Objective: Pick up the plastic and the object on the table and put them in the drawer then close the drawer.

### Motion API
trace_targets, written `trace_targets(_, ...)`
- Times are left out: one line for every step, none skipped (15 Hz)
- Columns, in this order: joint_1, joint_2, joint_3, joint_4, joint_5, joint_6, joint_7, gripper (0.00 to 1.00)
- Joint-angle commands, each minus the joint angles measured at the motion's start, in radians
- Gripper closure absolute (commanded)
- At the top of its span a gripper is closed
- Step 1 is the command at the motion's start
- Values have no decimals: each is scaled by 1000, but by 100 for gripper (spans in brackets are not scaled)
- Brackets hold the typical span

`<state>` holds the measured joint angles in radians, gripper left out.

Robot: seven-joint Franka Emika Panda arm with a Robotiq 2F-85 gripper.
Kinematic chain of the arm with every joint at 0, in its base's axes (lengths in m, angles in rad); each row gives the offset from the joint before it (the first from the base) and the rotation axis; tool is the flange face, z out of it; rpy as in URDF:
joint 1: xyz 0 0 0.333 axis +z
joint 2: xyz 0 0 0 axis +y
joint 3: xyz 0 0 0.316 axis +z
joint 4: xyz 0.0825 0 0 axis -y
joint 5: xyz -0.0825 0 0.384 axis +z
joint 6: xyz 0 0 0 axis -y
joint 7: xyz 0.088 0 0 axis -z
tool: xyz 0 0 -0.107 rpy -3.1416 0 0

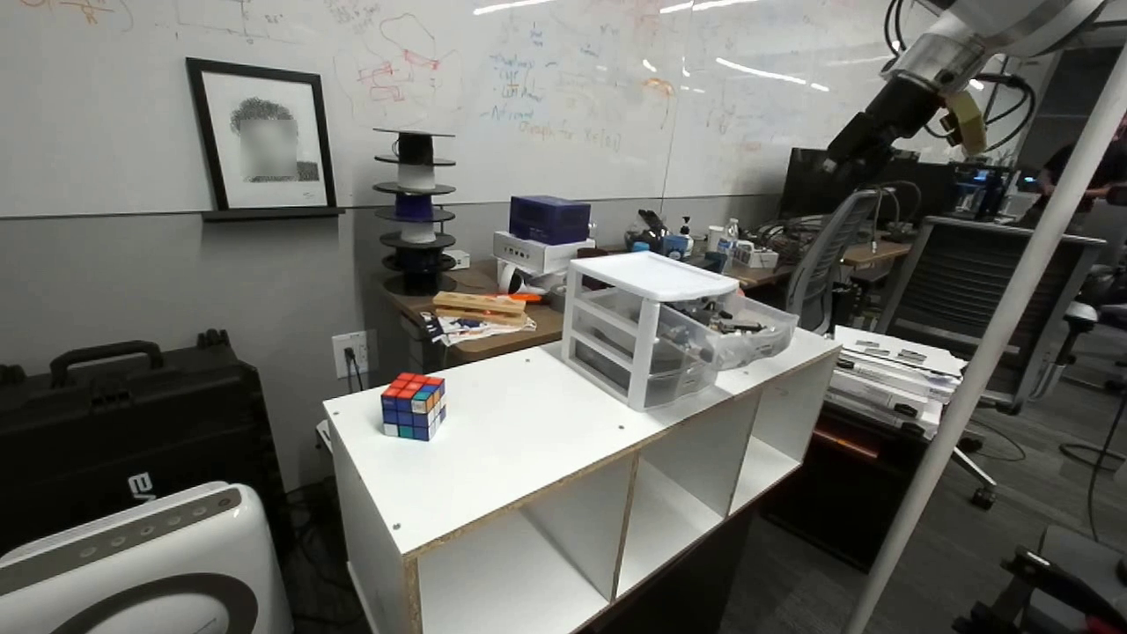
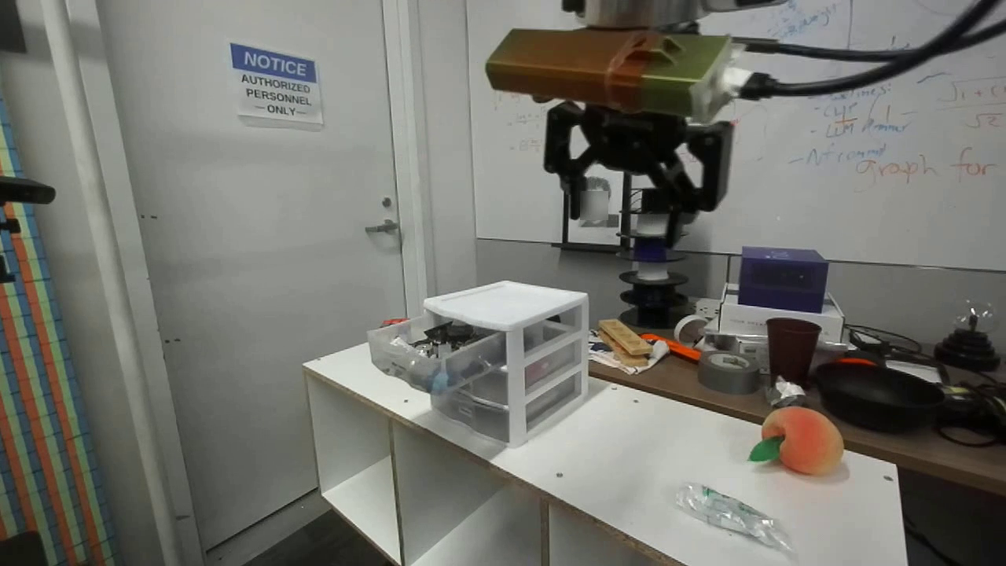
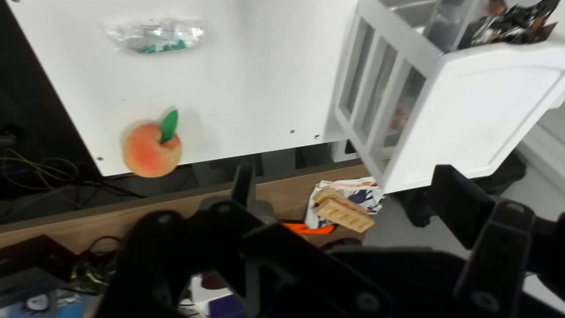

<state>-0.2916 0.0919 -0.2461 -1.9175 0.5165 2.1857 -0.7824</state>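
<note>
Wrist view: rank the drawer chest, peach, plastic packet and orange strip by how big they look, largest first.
1. Drawer chest, easily, though cut off by the frame.
2. Peach and plastic packet: too alike to rank; packet longer but narrower.
3. Orange strip: smallest.

A crinkled, glossy plastic wrapper (image 2: pixel 731 515) contrasts with a smooth-topped table (image 2: pixel 621 464) edged in rough particleboard. The top drawer (image 2: pixel 420 371) is translucent plastic, the peach (image 2: pixel 809 442) matt, the desk (image 3: pixel 282 198) wood-grained.
</note>
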Motion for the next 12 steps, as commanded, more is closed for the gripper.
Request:
trace_targets(-72, 191, -22, 212, 106, -38, 82, 0)
trace_targets(-96, 241, -17, 260, 133, -34, 114, 0)
trace_targets(-119, 284, -9, 299, 157, -24, 150, 0)
trace_targets(-138, 331, -1, 343, 169, -26, 195, 0)
trace_targets(-158, 380, 8, 389, 181, -37, 239, 0)
trace_targets(-173, 427, 16, 431, 181, -40, 299, 0)
trace_targets(-182, 469, 23, 466, 173, -30, 363, 0)
trace_targets(-190, 508, 30, 498, 163, -19, 425, 0)
trace_targets(-194, 547, 34, 531, 149, -15, 494, 0)
trace_targets(-194, 576, 36, 557, 138, -14, 561, 0)
trace_targets(-192, 608, 36, 586, 126, -21, 633, 0)
trace_targets(-190, 631, 38, 606, 119, -27, 690, 0)
